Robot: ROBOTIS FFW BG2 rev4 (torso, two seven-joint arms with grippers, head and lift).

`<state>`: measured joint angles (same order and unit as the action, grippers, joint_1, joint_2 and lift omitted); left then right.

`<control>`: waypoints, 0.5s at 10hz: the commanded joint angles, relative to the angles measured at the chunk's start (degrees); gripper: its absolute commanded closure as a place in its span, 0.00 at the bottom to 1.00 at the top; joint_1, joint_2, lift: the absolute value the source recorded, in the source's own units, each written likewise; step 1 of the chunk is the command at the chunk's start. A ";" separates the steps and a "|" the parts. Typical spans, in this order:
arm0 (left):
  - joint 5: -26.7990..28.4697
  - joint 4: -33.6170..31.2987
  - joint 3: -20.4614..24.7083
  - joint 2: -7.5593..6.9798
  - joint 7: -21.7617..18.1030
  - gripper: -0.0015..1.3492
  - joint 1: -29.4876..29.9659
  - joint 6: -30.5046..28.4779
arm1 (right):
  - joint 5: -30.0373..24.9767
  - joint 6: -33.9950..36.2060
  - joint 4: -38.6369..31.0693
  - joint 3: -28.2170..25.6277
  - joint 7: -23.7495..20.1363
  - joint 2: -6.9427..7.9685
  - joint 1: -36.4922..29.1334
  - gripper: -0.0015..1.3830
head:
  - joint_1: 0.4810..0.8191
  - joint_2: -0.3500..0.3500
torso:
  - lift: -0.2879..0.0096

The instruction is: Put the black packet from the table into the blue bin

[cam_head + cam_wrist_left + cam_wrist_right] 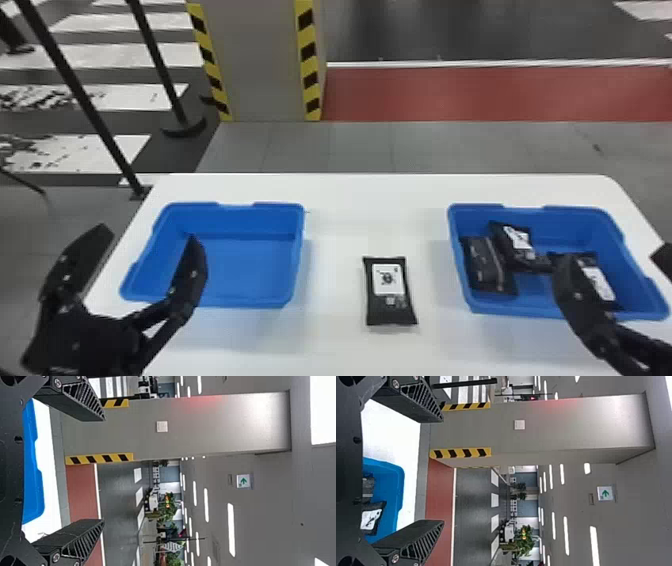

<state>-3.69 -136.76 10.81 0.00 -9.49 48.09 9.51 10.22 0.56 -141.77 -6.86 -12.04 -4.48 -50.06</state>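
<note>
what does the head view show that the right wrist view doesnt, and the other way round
Head view: the loose black packet lying on the table between the bins, the left blue bin, and the open left gripper over that bin.

Right wrist view: a sign with a green arrow, ceiling lights, plants, and a small white plate on the pillar.

Both: the open right gripper, the right blue bin with packets inside, the white table, the striped pillar, and the red floor strip.
</note>
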 commanded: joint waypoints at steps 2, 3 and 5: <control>0.03 0.00 -0.07 0.15 0.00 0.09 0.00 0.34 | 0.06 0.00 0.24 0.00 0.00 0.00 0.00 0.08 | 0.63 0.62 | 0.60; 0.03 0.00 0.04 0.15 0.00 0.08 0.00 0.34 | 0.17 0.00 0.24 0.00 0.00 0.00 0.00 0.08 | 0.63 0.61 | 0.60; 0.03 0.00 0.04 0.15 0.00 0.09 0.00 0.20 | 0.29 0.00 0.24 0.00 0.00 0.00 0.00 0.08 | 0.63 0.62 | 0.60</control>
<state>-3.58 -136.76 10.85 0.00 -9.49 48.09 9.74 10.44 0.56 -141.53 -6.86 -12.04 -4.48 -50.06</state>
